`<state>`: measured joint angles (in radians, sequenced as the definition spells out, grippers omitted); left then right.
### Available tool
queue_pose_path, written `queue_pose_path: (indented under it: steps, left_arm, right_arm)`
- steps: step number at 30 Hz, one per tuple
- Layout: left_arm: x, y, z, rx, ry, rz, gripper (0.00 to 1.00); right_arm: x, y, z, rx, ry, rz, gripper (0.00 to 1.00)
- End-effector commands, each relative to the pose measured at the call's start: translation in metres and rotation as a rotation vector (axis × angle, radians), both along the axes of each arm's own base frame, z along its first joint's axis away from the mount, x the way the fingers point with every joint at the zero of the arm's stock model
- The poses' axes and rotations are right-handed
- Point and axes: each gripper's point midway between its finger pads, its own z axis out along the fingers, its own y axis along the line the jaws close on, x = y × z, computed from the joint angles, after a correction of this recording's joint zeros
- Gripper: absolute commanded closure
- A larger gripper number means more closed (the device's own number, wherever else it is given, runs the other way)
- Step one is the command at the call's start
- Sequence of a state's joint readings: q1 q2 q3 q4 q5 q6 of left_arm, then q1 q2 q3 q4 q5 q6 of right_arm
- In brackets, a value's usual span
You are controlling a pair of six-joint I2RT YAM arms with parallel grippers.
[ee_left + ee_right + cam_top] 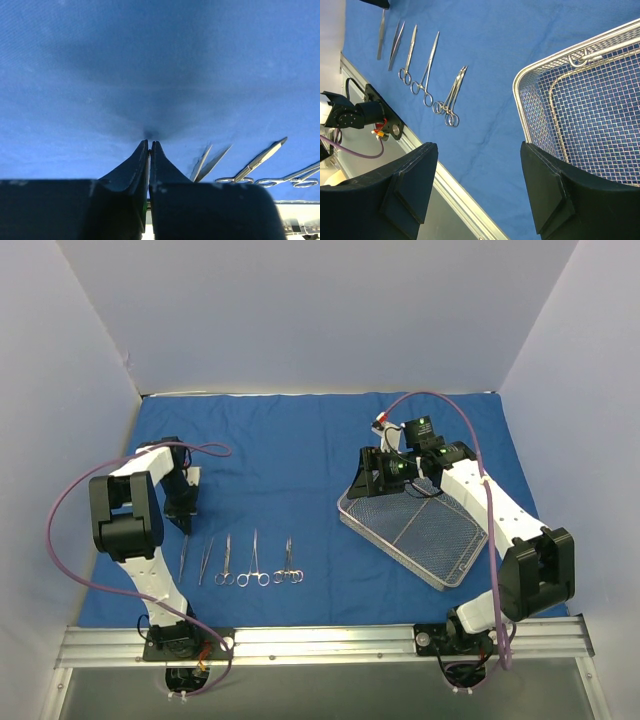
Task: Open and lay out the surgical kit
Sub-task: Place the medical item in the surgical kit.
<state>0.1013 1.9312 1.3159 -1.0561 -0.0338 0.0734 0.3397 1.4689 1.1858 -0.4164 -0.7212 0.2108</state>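
Left gripper (150, 143) clenched, tips down near the blue cloth (300, 440). Right gripper (476, 148) released, hovering by the mesh tray (420, 535) corner. Five instruments (255, 562) lie in a row on the cloth, left of the tray.

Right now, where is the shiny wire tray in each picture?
Top external: the wire tray is right of the middle, sitting at an angle.
Left wrist: not in this picture.
Right wrist: the tray fills the right side.
Shared landmark: the row of steel tools shows in all three views.
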Motion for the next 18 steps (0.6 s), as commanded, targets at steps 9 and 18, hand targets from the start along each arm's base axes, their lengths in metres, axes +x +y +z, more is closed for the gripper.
queue_pose_path:
  steps: [9,18]
  left_arm:
    - [0.0161,0.0073,-0.0029,0.004,-0.034,-0.003,0.88]
    - [0.0148,0.0109,-0.0051,0.007,-0.03,-0.001,0.76]
  right_arm:
    - [0.0025,-0.0006,0.0075,0.01,-0.003,-0.002,0.32]
    - [0.0026,0.0001,0.008,0.016,0.003,-0.01,0.32]
